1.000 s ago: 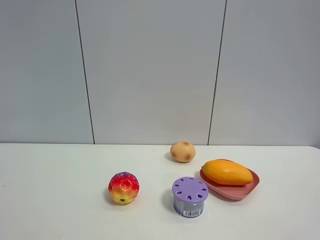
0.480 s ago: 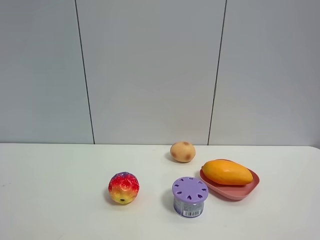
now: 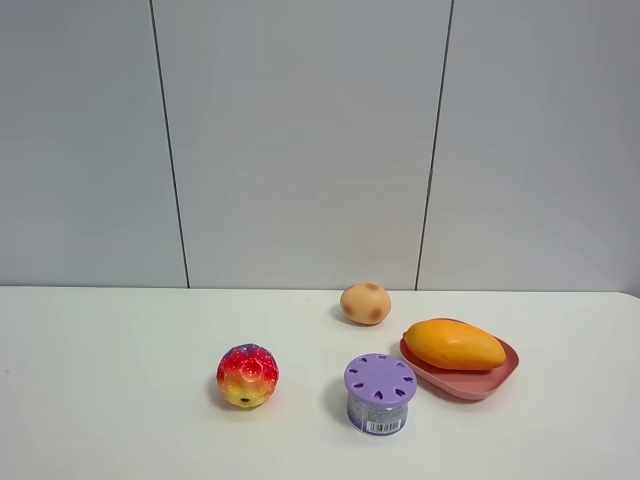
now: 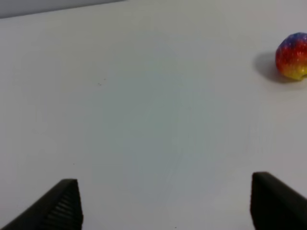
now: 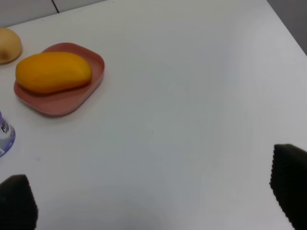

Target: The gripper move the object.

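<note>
The object, a smooth orange-yellow mango-shaped fruit [image 3: 455,343], lies on a pink plate [image 3: 506,366] at the right of the white table. The right wrist view shows the same fruit [image 5: 53,72] on the plate [image 5: 62,103], well ahead of my right gripper [image 5: 153,191]. That gripper is open over bare table, its black fingertips [image 5: 288,182] far apart. My left gripper [image 4: 165,201] is open too, with nothing between its fingers. Neither gripper appears in the exterior high view.
A red-yellow bumpy ball [image 3: 247,376] sits left of centre, ahead of the left gripper [image 4: 292,56]. A tan potato-like ball [image 3: 365,303] rests behind a purple-lidded can [image 3: 380,392]. The table's right edge [image 5: 288,19] runs well to the right of the plate.
</note>
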Available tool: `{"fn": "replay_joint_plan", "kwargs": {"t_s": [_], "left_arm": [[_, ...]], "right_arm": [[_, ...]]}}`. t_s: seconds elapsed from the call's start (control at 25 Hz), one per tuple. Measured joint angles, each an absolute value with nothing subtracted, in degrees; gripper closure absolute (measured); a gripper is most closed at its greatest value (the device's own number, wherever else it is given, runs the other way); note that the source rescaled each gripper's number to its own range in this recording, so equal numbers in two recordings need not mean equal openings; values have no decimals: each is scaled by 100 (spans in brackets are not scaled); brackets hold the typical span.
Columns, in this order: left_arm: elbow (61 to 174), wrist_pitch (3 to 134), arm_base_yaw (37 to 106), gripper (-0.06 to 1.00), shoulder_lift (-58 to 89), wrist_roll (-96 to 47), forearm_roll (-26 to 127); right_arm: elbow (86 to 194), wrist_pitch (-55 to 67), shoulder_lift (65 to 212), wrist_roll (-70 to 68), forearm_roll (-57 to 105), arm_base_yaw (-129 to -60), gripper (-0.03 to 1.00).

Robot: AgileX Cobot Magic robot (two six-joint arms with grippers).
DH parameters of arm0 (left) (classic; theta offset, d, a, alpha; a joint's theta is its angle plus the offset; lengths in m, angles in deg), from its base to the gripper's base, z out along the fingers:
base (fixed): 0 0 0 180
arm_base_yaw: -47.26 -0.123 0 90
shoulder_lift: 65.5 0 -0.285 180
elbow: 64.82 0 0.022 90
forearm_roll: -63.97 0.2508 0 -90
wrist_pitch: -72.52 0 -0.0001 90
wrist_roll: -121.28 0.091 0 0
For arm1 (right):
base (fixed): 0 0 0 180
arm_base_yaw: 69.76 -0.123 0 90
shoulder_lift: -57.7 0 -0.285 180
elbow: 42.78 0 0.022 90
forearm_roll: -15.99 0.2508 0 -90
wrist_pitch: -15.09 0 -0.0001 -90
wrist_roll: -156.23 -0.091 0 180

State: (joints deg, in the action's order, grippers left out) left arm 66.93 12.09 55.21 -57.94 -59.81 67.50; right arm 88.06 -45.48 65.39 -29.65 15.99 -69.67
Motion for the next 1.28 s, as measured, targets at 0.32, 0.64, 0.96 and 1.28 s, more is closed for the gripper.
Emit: {"fn": "replay_joint_plan", "kwargs": {"t_s": [0.32,0.64,0.96,1.28], "left_arm": [[6693,1214,4858,76,-5794,-5872,6397],[6693,1214,4811,76,-5794,-6339,6559],[6693,1214,4811,76,-5794,-6170,6397],[6693,1214,4811,76,-5794,-6149,6397]], "right_arm": [[8806,-4548,6539,-2965,1599,-6967,-3],[8806,-4548,6539,-2965,1599,-6967,-3],[8806,-4548,6539,-2965,1599,-6967,-3],[8806,-4548,6539,-2965,1599,-6967,-3]]}}
